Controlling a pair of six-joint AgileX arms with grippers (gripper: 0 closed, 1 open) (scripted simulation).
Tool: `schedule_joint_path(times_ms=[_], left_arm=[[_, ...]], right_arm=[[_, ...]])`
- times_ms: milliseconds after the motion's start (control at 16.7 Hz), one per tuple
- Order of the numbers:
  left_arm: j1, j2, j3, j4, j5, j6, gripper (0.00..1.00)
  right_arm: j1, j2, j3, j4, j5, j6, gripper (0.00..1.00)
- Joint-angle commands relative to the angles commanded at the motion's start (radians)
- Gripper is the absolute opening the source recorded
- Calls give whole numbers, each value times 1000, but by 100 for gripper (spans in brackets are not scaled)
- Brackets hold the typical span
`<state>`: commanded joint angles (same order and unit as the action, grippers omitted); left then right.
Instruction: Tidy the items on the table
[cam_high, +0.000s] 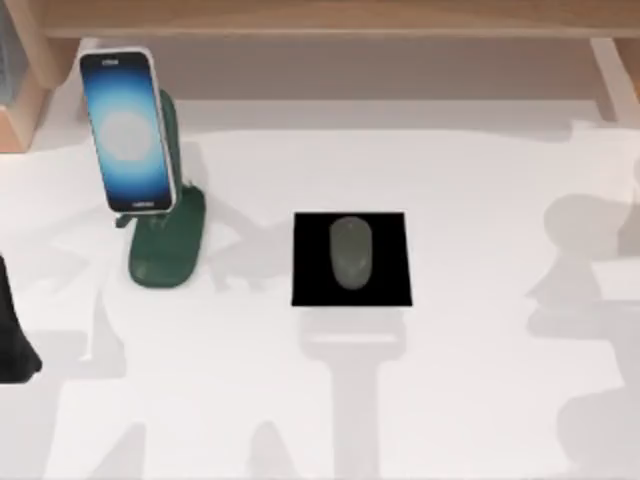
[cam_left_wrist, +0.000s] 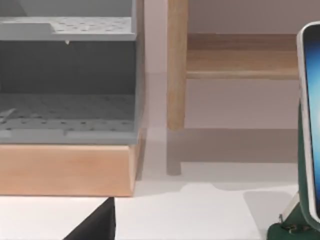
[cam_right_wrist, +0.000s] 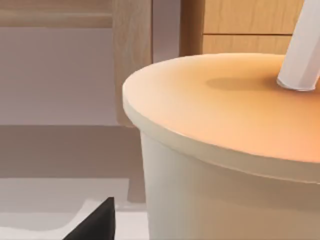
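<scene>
Left arm (cam_high: 15, 340) is a dark shape at the table's (cam_high: 480, 400) left edge; whether either gripper is open or closed cannot be told. Near it, the smartphone (cam_high: 128, 130) leans on the dark green phone stand (cam_high: 168, 245), screen glowing blue. At mid-table the grey computer mouse (cam_high: 350, 252) lies on the black square pad (cam_high: 305, 285). Behind stands the wooden shelf (cam_high: 320, 15) with a grey perforated tray (cam_left_wrist: 67, 75). Close before the right wrist camera stands a cream lidded cup (cam_right_wrist: 220, 200) with a white straw (cam_right_wrist: 302, 60).

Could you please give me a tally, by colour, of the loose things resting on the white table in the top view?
Blue-screened: 1, the smartphone
Dark green: 1, the phone stand
Black: 1, the square pad
Grey: 1, the mouse
Total: 4
</scene>
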<state>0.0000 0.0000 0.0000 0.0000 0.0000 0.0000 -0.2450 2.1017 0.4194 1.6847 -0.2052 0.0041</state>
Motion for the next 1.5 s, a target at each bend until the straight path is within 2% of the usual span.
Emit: schedule_joint_path(times_ms=[420, 1200, 1500], left_arm=[[0, 0, 0, 0, 0, 0, 100], [0, 0, 0, 0, 0, 0, 100], [0, 0, 0, 0, 0, 0, 100]], right_arm=[[14, 15, 67, -52, 15, 0, 100], [14, 15, 67, -52, 15, 0, 2], [14, 15, 67, -52, 15, 0, 0]])
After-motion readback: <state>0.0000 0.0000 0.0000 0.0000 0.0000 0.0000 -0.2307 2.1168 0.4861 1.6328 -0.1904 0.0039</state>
